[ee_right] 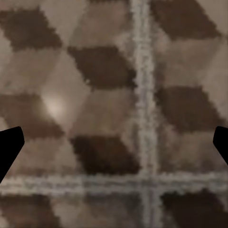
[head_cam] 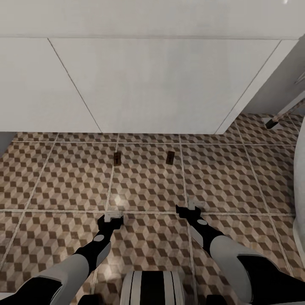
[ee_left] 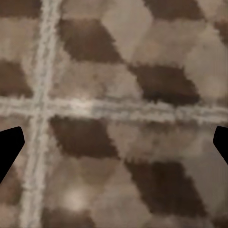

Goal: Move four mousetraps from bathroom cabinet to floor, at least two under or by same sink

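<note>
1. Two mousetraps lie flat on the bathroom floor (head_cam: 144, 186) just above the middle of the head view: the left mousetrap (head_cam: 117, 159) sits on a grout line and the right mousetrap (head_cam: 170, 157) lies to its right, well apart from it. Both rest just in front of the white boxy front of the bathroom sink (head_cam: 161, 84), which spans the top of the frame.

2. Your left gripper (head_cam: 113, 217) and right gripper (head_cam: 191, 208) hang low over the tiles in the lower half of the frame, short of the traps. In each wrist view the fingertips sit at opposite edges with bare tile between them, so both sets of jaws are apart and carry nothing.

3. Expect each trap to be light, stiff and thin, likely to skid on the tile if you nudge it sideways.

4. If you must regrasp one, come straight down and pinch across the narrow wooden base by its long edges. Stay off the metal parts; at this size I cannot make them out.

5. Only two traps are visible; I judge two remain to fetch.
</note>
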You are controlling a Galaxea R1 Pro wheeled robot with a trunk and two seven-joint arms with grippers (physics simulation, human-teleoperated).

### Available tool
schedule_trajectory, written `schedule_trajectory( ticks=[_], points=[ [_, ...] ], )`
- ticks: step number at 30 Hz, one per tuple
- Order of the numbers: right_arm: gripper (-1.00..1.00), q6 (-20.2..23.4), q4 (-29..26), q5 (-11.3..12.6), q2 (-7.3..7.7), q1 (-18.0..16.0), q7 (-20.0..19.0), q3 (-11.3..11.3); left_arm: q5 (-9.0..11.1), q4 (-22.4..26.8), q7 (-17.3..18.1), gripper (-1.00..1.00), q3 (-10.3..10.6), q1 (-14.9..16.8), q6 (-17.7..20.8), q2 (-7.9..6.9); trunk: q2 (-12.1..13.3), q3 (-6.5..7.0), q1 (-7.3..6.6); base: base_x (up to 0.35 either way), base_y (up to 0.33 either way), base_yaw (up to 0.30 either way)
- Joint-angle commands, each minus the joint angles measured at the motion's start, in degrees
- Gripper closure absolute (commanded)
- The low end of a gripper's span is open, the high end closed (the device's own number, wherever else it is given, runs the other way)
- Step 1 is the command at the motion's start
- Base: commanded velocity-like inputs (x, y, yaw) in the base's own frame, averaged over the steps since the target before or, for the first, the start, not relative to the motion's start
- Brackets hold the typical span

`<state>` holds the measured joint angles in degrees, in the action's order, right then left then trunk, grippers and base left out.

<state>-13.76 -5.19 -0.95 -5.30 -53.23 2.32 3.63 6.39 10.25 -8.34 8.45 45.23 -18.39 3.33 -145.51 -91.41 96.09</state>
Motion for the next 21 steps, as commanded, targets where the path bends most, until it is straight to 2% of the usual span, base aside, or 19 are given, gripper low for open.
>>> schedule_trajectory(
  ticks=[1,6,14,21],
  points=[
    [-1.0,-0.21,0.07,-0.1,-0.03,-0.03,0.06,0.36,0.59,-0.06,-0.24,-1.0,0.51,0.03,-0.22,-0.01,-0.01,-0.03,-0.01,-0.006,-0.002,0.0],
    [-1.0,-0.21,0.03,-0.1,-0.05,-0.03,0.06,0.39,0.53,-0.06,-0.26,-1.0,0.51,0.03,-0.23,0.0,-0.01,-0.03,-0.01,-0.025,-0.001,0.0],
    [-1.0,-0.21,0.01,-0.1,-0.08,-0.03,0.06,0.41,0.53,0.06,-0.27,-1.0,0.45,0.01,-0.27,0.06,-0.01,-0.03,-0.01,-0.191,0.0,0.0],
    [-1.0,-0.21,0.0,-0.12,-0.07,-0.03,0.06,0.42,0.55,0.17,-0.27,-1.0,0.37,0.02,-0.25,0.25,-0.01,-0.03,-0.01,-0.076,0.0,0.0]
  ],
)
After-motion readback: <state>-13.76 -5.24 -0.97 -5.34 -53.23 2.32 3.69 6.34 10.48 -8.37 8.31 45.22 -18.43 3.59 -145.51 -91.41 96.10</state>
